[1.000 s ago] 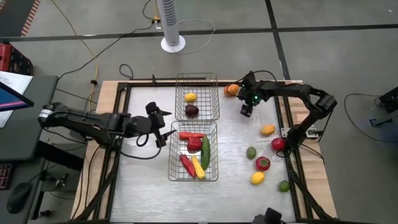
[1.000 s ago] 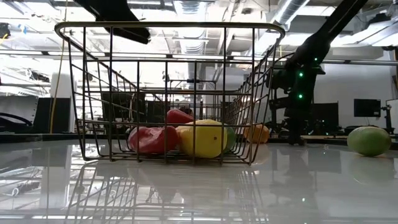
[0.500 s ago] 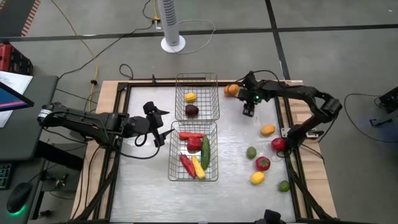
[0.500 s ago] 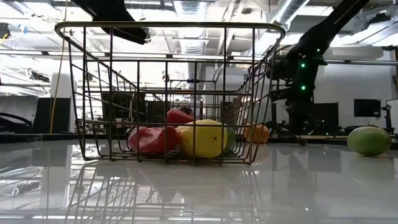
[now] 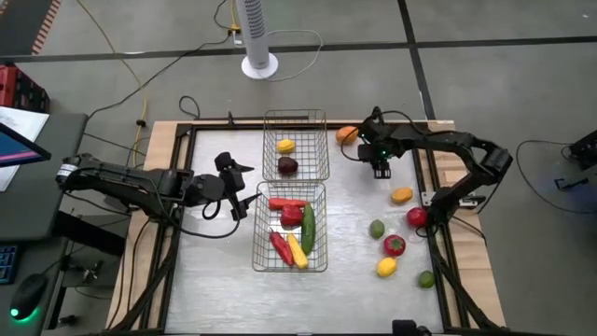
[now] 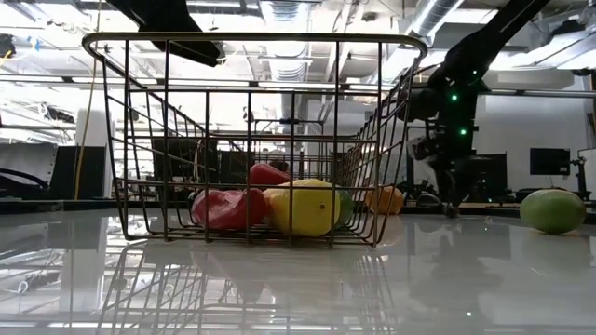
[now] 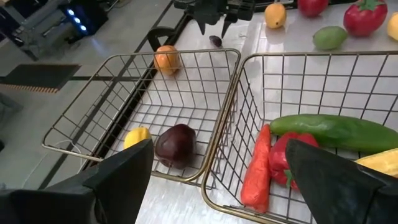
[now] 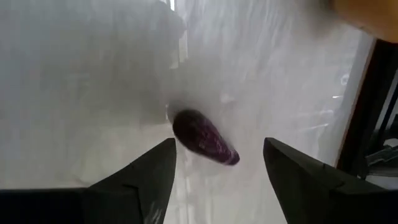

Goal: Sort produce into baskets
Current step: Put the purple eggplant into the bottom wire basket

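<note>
My right gripper (image 5: 381, 171) hangs open, pointing down, at the far right of the table. Its fingers stand on either side of a small dark purple piece (image 8: 204, 138) lying on the table, without touching it; the piece also shows in the left wrist view (image 7: 215, 41). An orange (image 5: 347, 133) lies just beyond it by the far edge. My left gripper (image 5: 244, 191) is open and empty, left of the two wire baskets. The far basket (image 5: 295, 113) holds a lemon (image 5: 285, 146) and a dark plum (image 5: 288, 166). The near basket (image 5: 256, 229) holds red peppers (image 7: 256, 167), a cucumber (image 7: 336, 132) and a yellow piece (image 6: 305, 207).
Loose produce lies on the table's right side: a lemon (image 5: 401, 195), a tomato (image 5: 417, 217), a lime (image 5: 377, 228), another tomato (image 5: 395, 245), another lemon (image 5: 386, 267) and a lime (image 5: 426, 278). The table has a raised black metal frame (image 5: 159, 159).
My right gripper has gone a little toward the table's right edge and has turned about its wrist, staying low over the table near the orange. My left gripper has kept still.
</note>
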